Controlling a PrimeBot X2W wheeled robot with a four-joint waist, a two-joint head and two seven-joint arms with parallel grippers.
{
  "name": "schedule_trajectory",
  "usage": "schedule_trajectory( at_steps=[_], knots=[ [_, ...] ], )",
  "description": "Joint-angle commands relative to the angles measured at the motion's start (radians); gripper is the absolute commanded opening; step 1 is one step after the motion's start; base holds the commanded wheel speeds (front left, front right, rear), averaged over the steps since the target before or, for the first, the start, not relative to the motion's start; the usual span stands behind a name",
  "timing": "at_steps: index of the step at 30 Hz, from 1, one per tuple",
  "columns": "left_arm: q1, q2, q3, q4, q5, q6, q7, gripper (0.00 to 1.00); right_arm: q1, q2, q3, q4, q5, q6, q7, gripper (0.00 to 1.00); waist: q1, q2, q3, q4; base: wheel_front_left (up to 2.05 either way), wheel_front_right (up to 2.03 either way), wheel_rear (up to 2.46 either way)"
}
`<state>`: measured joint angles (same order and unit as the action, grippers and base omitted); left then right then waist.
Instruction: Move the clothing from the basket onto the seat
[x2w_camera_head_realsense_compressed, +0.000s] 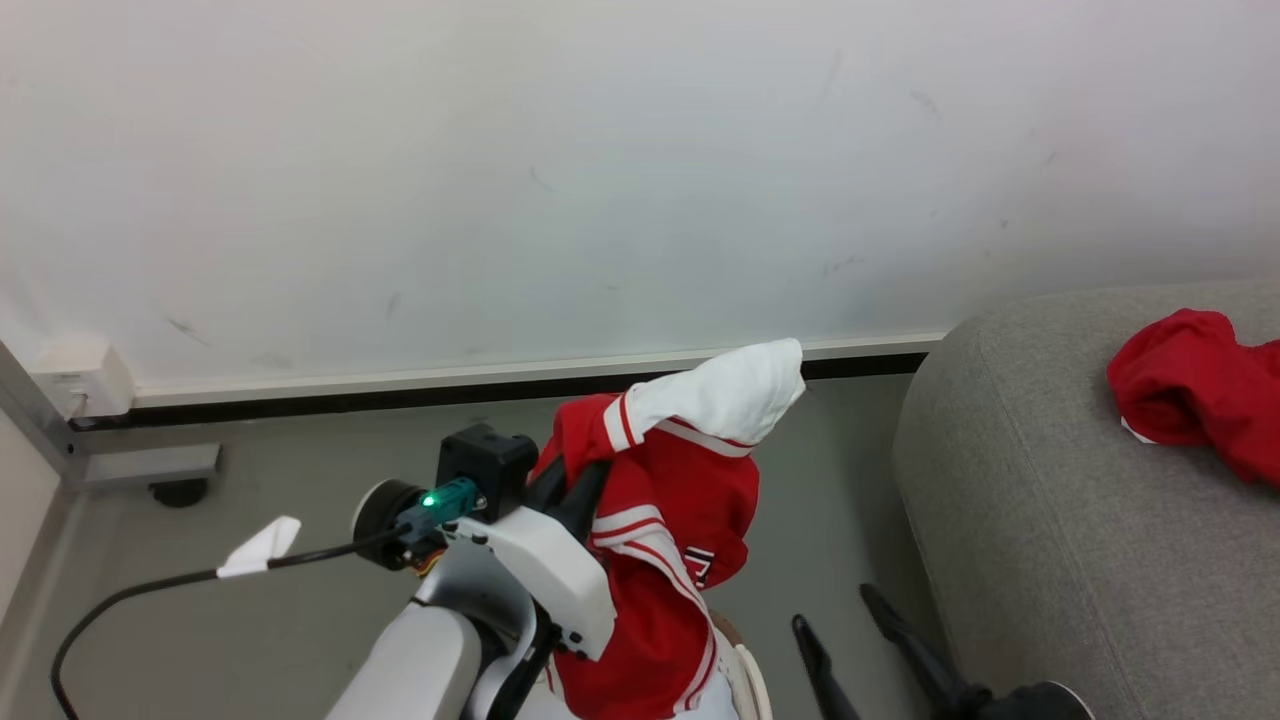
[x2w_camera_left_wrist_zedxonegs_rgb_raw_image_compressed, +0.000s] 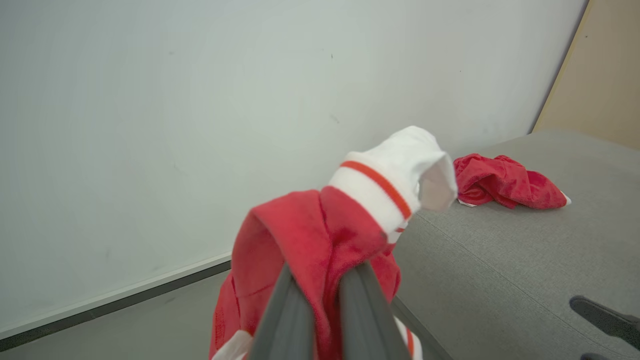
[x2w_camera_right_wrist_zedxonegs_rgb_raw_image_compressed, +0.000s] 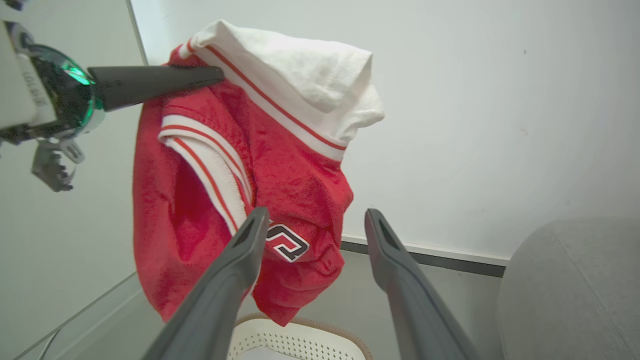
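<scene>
Above the basket (x2w_camera_right_wrist_zedxonegs_rgb_raw_image_compressed: 300, 324), your red garment (x2w_camera_head_realsense_compressed: 670, 500) hangs in the air with its white cuff sticking up. The left gripper (x2w_camera_left_wrist_zedxonegs_rgb_raw_image_compressed: 324, 267) has its fingers closed tight on a fold of it. You have a second red garment (x2w_camera_head_realsense_compressed: 1190, 395) lying on the grey seat (x2w_camera_head_realsense_compressed: 1050, 520) to the right. Your right gripper (x2w_camera_right_wrist_zedxonegs_rgb_raw_image_compressed: 316, 215) stands spread wide and empty, beside the hanging cloth.

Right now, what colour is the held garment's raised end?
The raised end is white with a red stripe, clearest in the left wrist view.
</scene>
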<state>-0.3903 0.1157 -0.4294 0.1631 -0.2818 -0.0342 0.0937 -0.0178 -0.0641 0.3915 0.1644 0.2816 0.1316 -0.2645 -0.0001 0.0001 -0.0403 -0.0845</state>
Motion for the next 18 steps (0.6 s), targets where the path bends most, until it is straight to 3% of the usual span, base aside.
schedule_trajectory(
  at_steps=[1,10,18],
  knots=[
    [0.002,-0.001,-0.002,-0.009,-0.017,0.002,0.002,0.00,-0.028,-0.019,0.045,-0.002,-0.005,-0.001,0.000,1.00,0.0001,-0.0001,0.001,0.001,0.00,0.00,0.00],
    [0.000,-0.013,-0.027,-0.037,-0.023,0.003,0.018,0.00,-0.173,-0.047,0.273,0.060,-0.007,-0.002,0.002,1.00,0.0001,-0.0001,-0.001,0.000,0.00,0.00,0.00],
    [-0.010,-0.027,-0.065,-0.055,-0.027,-0.001,0.029,0.00,-0.313,0.000,0.304,0.253,-0.074,-0.002,0.003,1.00,0.0001,-0.0001,-0.001,0.015,0.00,0.00,0.00]
  ],
)
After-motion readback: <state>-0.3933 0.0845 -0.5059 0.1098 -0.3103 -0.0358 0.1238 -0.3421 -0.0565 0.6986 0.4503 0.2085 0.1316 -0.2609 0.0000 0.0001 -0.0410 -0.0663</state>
